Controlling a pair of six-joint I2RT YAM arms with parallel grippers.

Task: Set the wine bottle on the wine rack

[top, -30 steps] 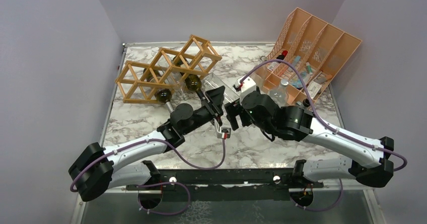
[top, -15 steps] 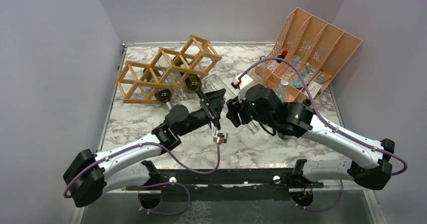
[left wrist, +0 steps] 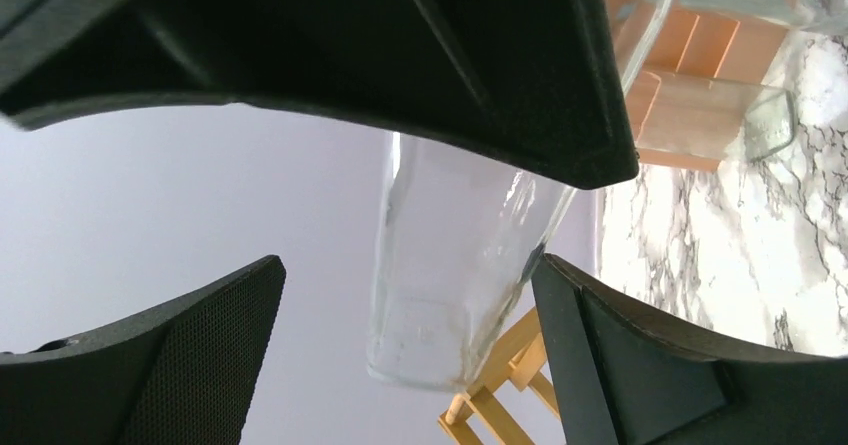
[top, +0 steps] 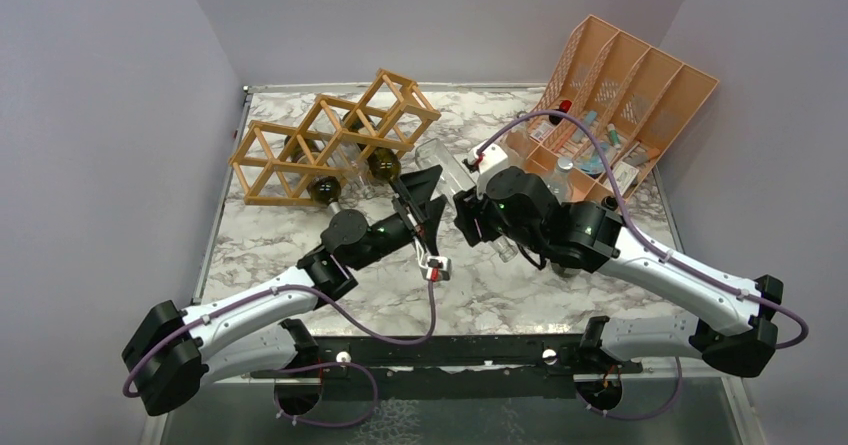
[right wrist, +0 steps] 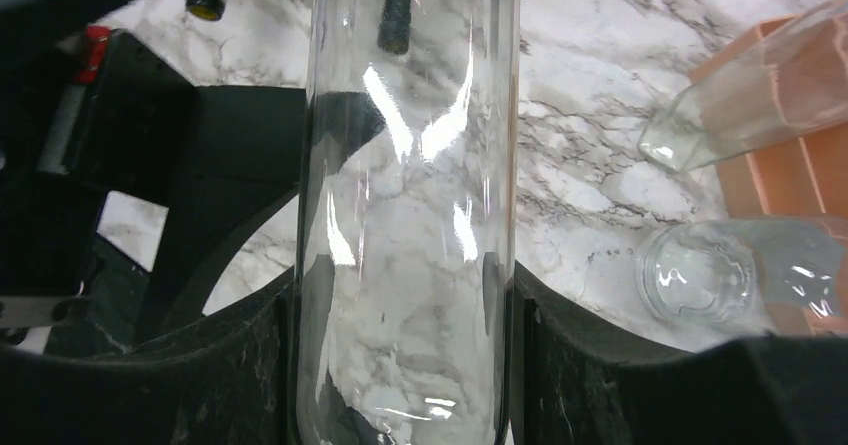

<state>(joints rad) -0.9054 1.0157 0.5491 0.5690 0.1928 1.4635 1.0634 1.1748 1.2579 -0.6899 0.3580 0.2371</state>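
1 wine bottle [right wrist: 405, 215]: both ends cut off at view edges; overhead, mostly hidden. 1 file organizer [top: 685, 90]: contents too small to identify.

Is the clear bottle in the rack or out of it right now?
Out. The right tool clamps the clear bottle around its body, and the rack stands to the left with that bottle in none of its cells.
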